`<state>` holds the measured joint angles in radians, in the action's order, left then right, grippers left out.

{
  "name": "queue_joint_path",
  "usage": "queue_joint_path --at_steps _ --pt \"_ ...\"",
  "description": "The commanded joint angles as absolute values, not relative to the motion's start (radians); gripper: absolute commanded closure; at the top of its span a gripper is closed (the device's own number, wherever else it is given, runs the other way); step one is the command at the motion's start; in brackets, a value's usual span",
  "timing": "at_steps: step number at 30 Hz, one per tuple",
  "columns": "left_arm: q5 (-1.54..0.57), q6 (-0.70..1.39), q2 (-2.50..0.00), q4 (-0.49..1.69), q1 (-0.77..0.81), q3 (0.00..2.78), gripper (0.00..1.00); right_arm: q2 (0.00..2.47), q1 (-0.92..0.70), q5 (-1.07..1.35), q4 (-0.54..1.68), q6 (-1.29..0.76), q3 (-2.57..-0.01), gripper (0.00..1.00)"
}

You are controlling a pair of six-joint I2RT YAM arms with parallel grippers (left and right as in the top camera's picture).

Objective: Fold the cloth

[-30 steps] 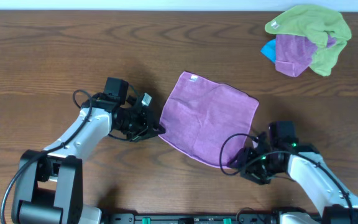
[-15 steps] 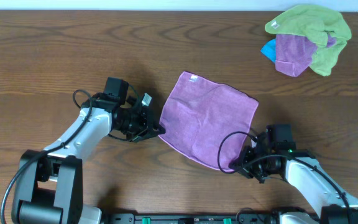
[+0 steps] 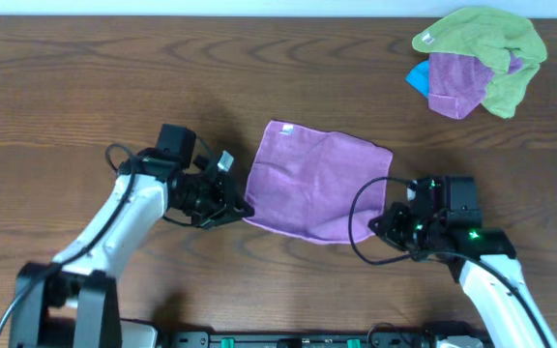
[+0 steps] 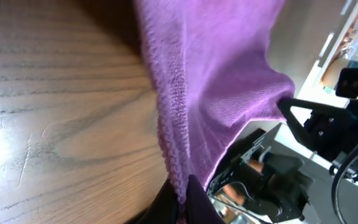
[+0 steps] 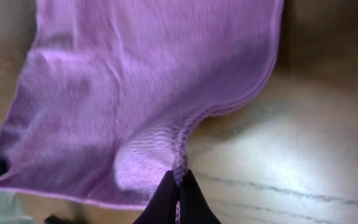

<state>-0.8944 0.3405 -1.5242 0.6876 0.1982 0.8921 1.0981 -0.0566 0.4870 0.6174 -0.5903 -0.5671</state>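
Overhead view: a purple cloth lies mid-way across a wooden table, between two arms. The left gripper pinches its left corner and the right gripper its right corner. Both wrist views show jaws closed narrowly on a lifted fabric edge. The cloth looks light, soft and limp, likely to sag, so corners and hems seem the best holds.

Left end effector mostly cropped, apparently pinching cloth.

cloth mid-table between pincers; cloth pile far right corner.
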Motion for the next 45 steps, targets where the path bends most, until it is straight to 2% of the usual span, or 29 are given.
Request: queue_joint_path --at_steps 1,14,27,36,45 --pt "-0.827 0.367 -1.472 0.664 0.197 0.893 0.94 1.091 -0.059 0.412 0.610 -0.571 -0.601 0.99" --pt "-0.596 0.608 -1.519 0.236 0.235 0.893 0.94 1.177 -0.059 0.204 0.320 -0.570 -0.614 0.99" --pt "-0.486 0.662 -1.759 -0.201 0.281 0.893 0.94 1.383 -0.059 0.093 0.055 -0.535 -0.614 0.99" --pt "-0.448 0.667 -1.848 -0.350 0.282 0.893 0.94 1.502 -0.059 0.056 -0.075 -0.514 -0.614 0.99" --pt "-0.410 0.657 -1.889 -0.399 0.283 0.893 0.94 1.592 -0.059 0.056 -0.171 -0.499 -0.614 0.99"
